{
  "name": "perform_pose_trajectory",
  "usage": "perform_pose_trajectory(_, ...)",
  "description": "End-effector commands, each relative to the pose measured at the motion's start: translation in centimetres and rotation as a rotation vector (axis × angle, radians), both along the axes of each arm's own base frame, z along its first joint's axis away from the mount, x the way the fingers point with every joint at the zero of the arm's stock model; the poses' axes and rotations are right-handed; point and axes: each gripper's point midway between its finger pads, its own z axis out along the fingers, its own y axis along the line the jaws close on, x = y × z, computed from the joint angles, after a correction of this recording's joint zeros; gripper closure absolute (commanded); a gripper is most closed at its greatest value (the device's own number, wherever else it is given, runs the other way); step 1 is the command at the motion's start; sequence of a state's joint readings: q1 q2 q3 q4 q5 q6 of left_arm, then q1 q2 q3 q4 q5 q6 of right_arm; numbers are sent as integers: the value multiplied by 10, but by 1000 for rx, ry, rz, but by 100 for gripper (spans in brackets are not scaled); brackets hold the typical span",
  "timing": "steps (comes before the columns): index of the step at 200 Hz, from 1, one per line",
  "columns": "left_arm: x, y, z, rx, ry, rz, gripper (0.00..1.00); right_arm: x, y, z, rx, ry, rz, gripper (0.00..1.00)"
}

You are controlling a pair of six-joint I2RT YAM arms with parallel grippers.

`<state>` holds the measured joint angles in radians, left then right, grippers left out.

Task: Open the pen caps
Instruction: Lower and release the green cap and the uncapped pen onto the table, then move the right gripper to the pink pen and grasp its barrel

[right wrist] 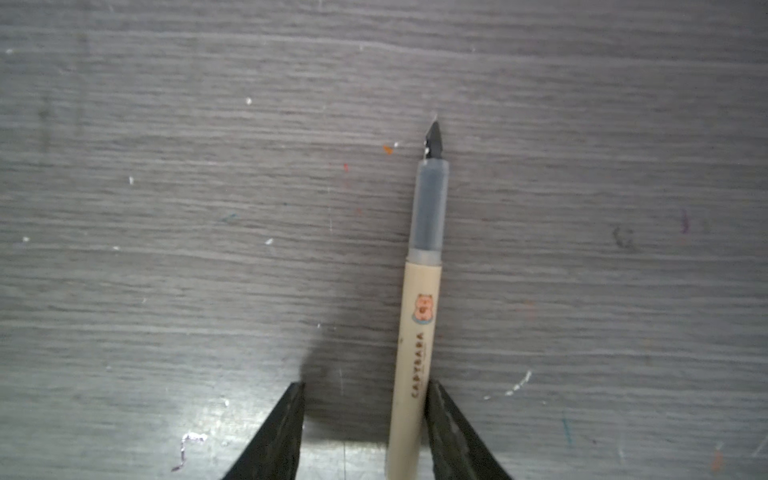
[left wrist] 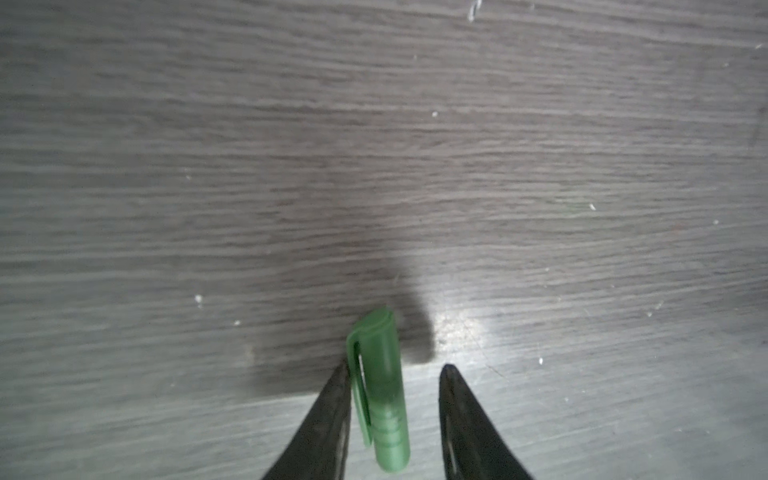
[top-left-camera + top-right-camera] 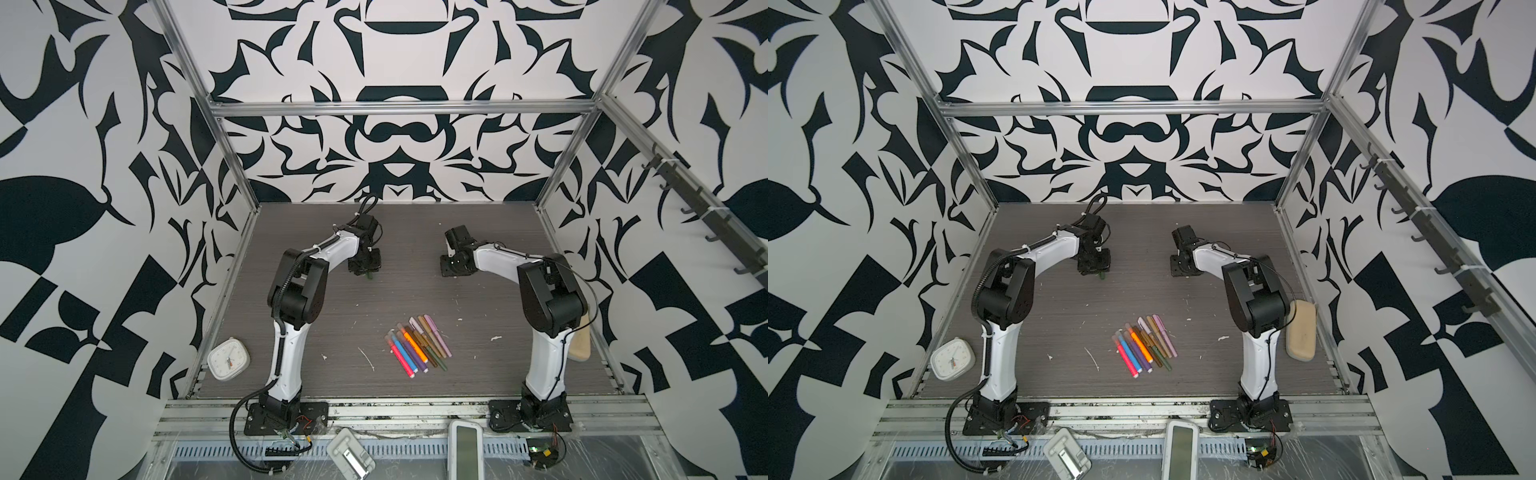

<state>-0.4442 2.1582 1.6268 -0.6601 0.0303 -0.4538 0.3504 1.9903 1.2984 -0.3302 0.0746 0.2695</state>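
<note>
Though capless, pen [image 1: 419,332] nib-outward along hand [image 1: 365,384]

Left arm [image 3: 332,249] and right arm [image 3: 544,361] share white shells [image 3: 286,357], bulky black joints [image 3: 297,291], black cables [image 3: 235,419], black base plates [image 3: 316,409].

White clock [image 3: 228,357], beige sponge [image 3: 1301,330], grey tabletop [image 3: 415,270]

The pens [image 3: 419,345], seemingly touching, block the middle of the table [image 3: 332,299]; bare surface surrounds them.
</note>
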Motion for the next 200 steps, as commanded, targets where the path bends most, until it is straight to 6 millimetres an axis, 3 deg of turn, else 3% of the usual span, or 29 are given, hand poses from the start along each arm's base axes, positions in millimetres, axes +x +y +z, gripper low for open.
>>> perform_pose_trajectory(1,-24,6,-13,8,94,11,61,-2,1,17,8,-14,10,50)
perform_pose_trajectory(28,-25,8,-10,12,90,12,61,-2,1,18,10,-13,8,49)
perform_pose_trajectory(47,-27,11,-8,24,86,12,61,-3,1,23,16,-18,11,36)
perform_pose_trajectory(64,-26,15,-2,34,70,16,61,-5,3,33,28,-29,21,31)
perform_pose_trajectory(87,-27,21,17,50,31,24,61,-9,2,57,39,-62,28,30)
perform_pose_trajectory(116,-32,24,57,8,-70,33,58,-28,8,98,101,-123,52,32)
perform_pose_trajectory(132,-43,23,78,-40,-161,28,52,-52,15,107,99,-136,82,33)
perform_pose_trajectory(147,-59,20,93,-79,-274,16,52,-86,29,103,69,-124,141,35)
perform_pose_trajectory(160,-83,10,103,-116,-407,-38,51,-121,44,98,26,-135,206,36)
perform_pose_trajectory(177,-117,-1,117,-184,-589,-79,42,-168,59,87,-5,-152,264,38)
perform_pose_trajectory(181,-124,0,126,-217,-634,-73,41,-177,61,85,-1,-158,269,39)
perform_pose_trajectory(200,-143,19,126,-261,-707,14,40,-219,64,66,46,-156,267,44)
